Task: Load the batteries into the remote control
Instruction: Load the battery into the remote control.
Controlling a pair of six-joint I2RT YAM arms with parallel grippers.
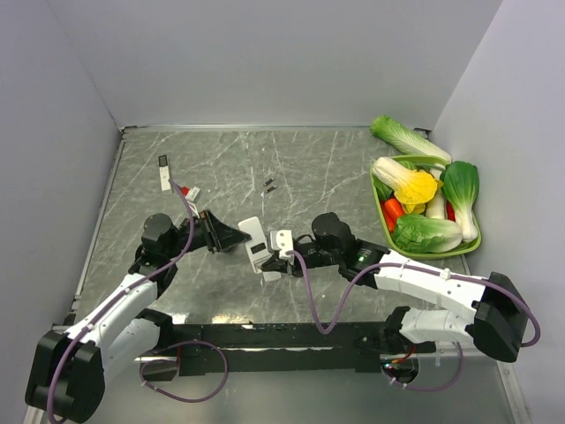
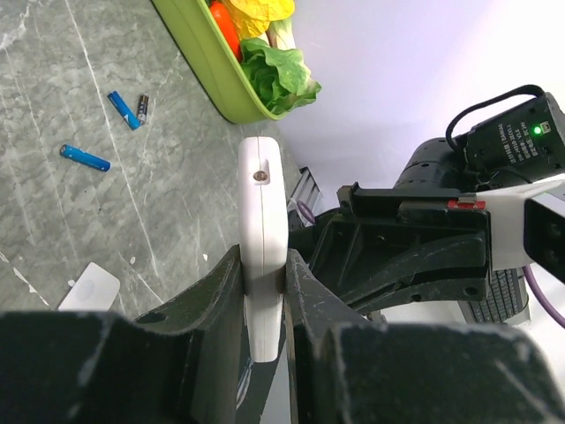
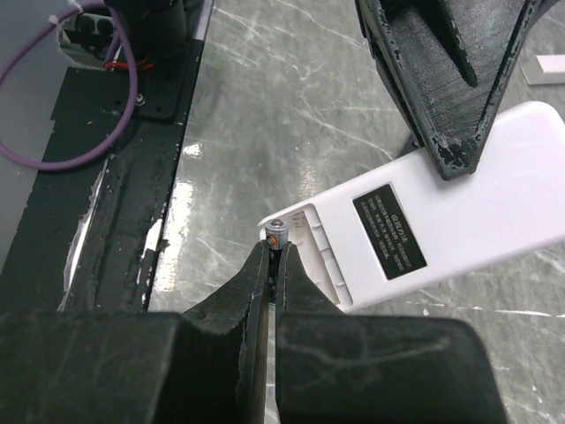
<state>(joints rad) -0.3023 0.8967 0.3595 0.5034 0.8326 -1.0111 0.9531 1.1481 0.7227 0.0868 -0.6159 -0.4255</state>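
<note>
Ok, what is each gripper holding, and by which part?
Left gripper: white plastic remote control, fingers on its flat faces, away from the open compartment. Right gripper: small metal-tipped cylindrical battery, pinched along its body, tip exposed.

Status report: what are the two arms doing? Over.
Left gripper shut on white remote. Right gripper shut on battery at its open compartment. Nothing in the way.

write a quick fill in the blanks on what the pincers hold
The left pincer grips the remote, which is coloured ____.
The right pincer pinches a battery at the remote's ____ compartment.
On the table, two loose batteries are ____ and one black.
The tray of vegetables is ____.
Missing: white; open; blue; green.
</note>
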